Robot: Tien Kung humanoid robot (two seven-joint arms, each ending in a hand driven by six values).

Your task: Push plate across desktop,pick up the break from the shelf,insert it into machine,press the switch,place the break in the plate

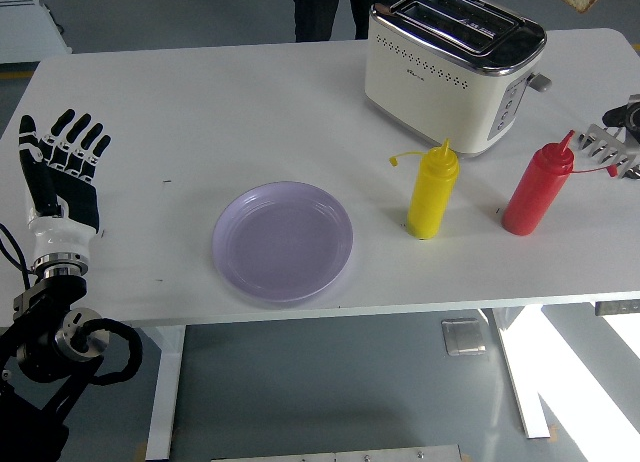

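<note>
Left robot hand [58, 177]: hovering open at the tabletop's [200, 112] left edge, fingers spread; holding nothing
Plate [282, 241]: lying near the front edge; left of the yellow bottle [432, 192]
Toaster [452, 62]: standing behind the bottles

Lavender plate [283, 240] empty, near edge.

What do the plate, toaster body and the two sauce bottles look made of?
Round lilac plate: likely matte plastic or melamine, soft dull sheen. Cream two-slot toaster: glossy painted or plastic shell, mirror-bright chrome top. Yellow squeeze bottle and red squeeze bottle: soft glossy plastic, moulded nozzle tips.
</note>
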